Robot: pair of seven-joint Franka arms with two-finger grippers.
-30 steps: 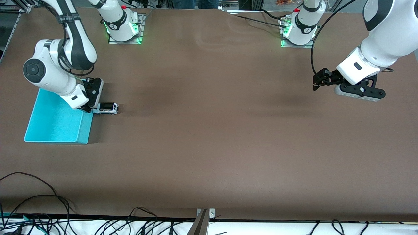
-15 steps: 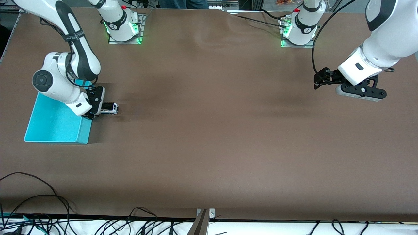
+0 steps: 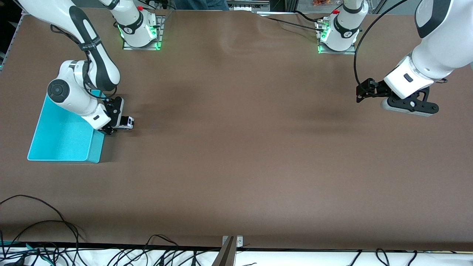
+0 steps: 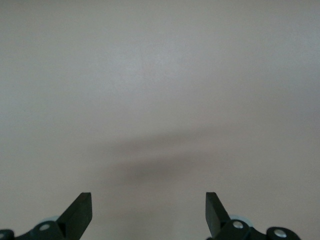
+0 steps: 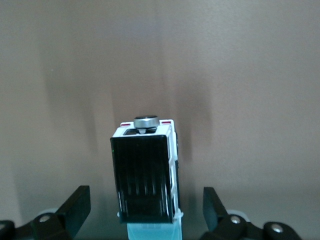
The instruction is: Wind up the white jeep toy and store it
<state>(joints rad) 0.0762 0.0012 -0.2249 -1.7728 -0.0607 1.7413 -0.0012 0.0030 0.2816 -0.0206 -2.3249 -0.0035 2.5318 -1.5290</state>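
The white jeep toy with its black roof panel stands on the brown table, just beside the turquoise bin. My right gripper hangs low over the jeep and hides most of it in the front view. In the right wrist view the jeep lies between the open fingers of my right gripper, apart from both, with a round silver knob at its end. My left gripper waits open and empty above bare table near the left arm's end; its fingertips stand wide.
The jeep's near end shows turquoise in the right wrist view. Black cables lie along the table's edge nearest the front camera. The two arm bases stand at the back edge.
My right gripper has moved from over the bin's edge onto the jeep, which stays in place and is now mostly covered. The left arm has barely shifted.
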